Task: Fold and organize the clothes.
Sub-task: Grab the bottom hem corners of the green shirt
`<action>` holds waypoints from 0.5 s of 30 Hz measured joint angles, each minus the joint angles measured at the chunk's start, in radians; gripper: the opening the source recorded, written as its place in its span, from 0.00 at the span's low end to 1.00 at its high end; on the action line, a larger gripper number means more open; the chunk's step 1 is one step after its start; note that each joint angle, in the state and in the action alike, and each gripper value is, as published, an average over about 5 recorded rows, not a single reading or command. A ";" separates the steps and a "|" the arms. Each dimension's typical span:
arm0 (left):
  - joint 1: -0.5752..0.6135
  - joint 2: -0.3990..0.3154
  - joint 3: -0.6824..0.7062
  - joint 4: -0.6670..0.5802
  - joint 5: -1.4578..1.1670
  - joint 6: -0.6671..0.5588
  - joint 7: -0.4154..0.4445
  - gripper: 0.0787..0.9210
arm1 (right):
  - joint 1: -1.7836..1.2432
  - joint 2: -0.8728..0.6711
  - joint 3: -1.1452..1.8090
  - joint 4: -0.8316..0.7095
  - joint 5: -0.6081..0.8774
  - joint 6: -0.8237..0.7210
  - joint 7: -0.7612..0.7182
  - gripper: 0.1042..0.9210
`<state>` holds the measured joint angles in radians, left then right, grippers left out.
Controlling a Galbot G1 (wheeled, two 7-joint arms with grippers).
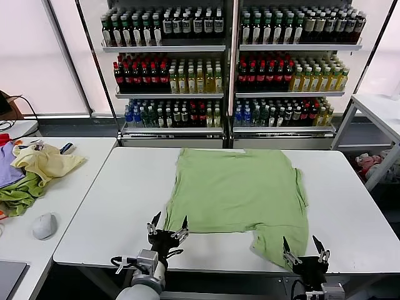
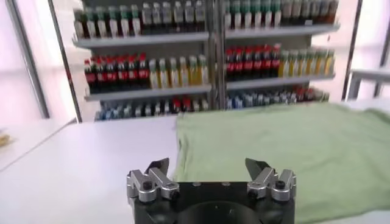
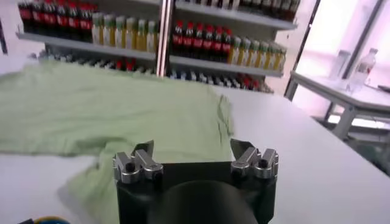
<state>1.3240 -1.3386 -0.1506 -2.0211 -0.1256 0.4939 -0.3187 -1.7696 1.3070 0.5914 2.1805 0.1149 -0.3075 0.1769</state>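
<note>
Shelves of bottles point(image 1: 228, 69) fill the wall behind a white table point(image 1: 350, 206), and on that table lies the light green shirt point(image 1: 237, 190) I am meant to fold. It sits spread across the middle, mostly flat, apparently back side up, since I see no buttons or print. One sleeve near my right side sticks out toward the near edge, so the cloth is not quite a clean rectangle.

My left claw point(image 1: 167, 229) hangs just at the near edge of the shirt's hem on my left side, fingers spread wide and holding nothing. My right claw point(image 1: 304, 248) hovers low at the table's front edge beside that sleeve, also spread wide and empty. Neither touches the cloth as far as I can tell.

On the side table to my left sit a pale yellow garment point(image 1: 45, 162), a darker green one point(image 1: 17, 195) and a computer mouse point(image 1: 44, 225); those are not my concern.

I judge the job barely begun: the shirt is laid out, but no real fold is made. Left to do, as I see it: grip the hem, bring it over, fold the sides in, and set the bundle tidy.
</note>
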 measured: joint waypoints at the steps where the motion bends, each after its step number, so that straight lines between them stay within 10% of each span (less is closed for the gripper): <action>1: -0.004 0.001 0.000 0.006 -0.001 0.004 -0.003 0.88 | -0.001 0.001 -0.001 -0.001 0.000 -0.002 0.001 0.88; 15: -0.037 0.027 0.029 0.072 -0.031 0.067 -0.048 0.68 | -0.020 0.014 -0.020 -0.033 0.031 -0.033 0.021 0.71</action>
<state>1.2875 -1.3116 -0.1212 -1.9489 -0.1567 0.5606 -0.3663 -1.7891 1.3208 0.5713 2.1473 0.1459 -0.3400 0.1974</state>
